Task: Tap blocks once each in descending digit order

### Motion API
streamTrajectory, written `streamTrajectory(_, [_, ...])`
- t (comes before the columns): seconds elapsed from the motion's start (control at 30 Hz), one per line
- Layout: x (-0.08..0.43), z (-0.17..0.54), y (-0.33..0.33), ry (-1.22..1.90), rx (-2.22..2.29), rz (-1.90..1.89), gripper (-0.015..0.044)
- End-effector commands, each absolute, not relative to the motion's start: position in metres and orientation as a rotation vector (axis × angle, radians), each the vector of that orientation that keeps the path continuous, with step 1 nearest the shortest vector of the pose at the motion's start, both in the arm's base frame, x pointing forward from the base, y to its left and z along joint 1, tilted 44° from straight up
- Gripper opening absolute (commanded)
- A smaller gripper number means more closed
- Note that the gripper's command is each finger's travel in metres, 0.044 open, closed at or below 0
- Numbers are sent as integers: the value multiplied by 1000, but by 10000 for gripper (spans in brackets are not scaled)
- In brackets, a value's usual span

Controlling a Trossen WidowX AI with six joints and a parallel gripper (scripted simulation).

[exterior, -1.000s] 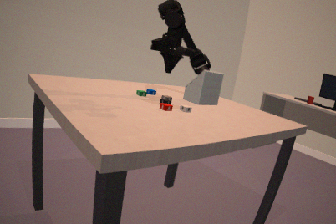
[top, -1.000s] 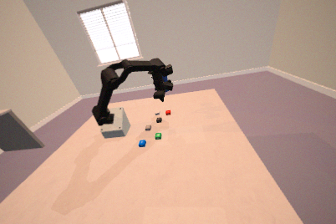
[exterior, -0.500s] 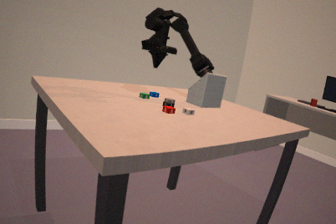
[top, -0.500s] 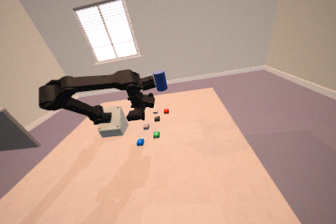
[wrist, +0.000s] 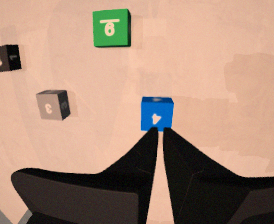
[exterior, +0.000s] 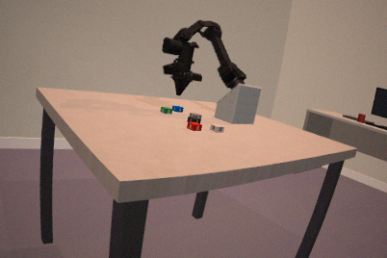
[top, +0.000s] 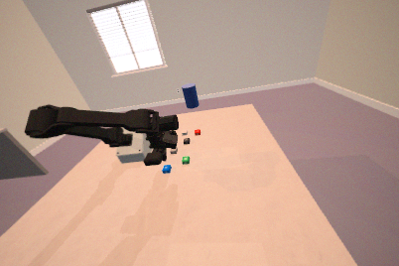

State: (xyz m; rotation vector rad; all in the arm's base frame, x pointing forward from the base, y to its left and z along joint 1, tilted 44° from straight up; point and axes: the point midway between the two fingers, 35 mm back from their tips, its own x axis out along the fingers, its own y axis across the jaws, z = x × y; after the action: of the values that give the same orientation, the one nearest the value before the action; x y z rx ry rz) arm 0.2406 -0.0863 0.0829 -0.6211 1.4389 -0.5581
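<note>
My gripper [exterior: 179,94] [wrist: 160,132] is shut and empty, held above the table. In the wrist view its tips overlap the near edge of the blue block [top: 167,169] [exterior: 177,109] [wrist: 157,115], marked 4. The green block [top: 186,160] [exterior: 166,110] [wrist: 111,28] shows a 6-like digit with a bar above it, as seen here. The grey block [top: 174,150] [exterior: 194,116] [wrist: 53,105] shows 3, and the black block [top: 187,141] [exterior: 193,121] [wrist: 6,58] shows 1. The red block [top: 198,132] [exterior: 194,126] and white block [top: 185,133] [exterior: 217,128] have digits too small to read.
The grey arm base [top: 131,154] [exterior: 241,105] stands on the table [top: 238,214] [exterior: 144,145], beside the block group. A dark blue cylinder [top: 191,96] is beyond the far table edge. A side desk [exterior: 320,126] with a red cup [exterior: 361,117] is off to the right.
</note>
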Motion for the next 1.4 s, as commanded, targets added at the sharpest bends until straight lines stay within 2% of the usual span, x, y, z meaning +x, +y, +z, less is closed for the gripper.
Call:
streamTrajectory(0.0, [238,70,-102,1439,-633,-564,20])
streamTrajectory(0.93, [240,49,-123,1439,-634,-565,20])
streamTrajectory(1.23, [239,72,-100,1440,-632,-563,20])
streamTrajectory(1.37, [238,109,-61,1442,-626,-557,20])
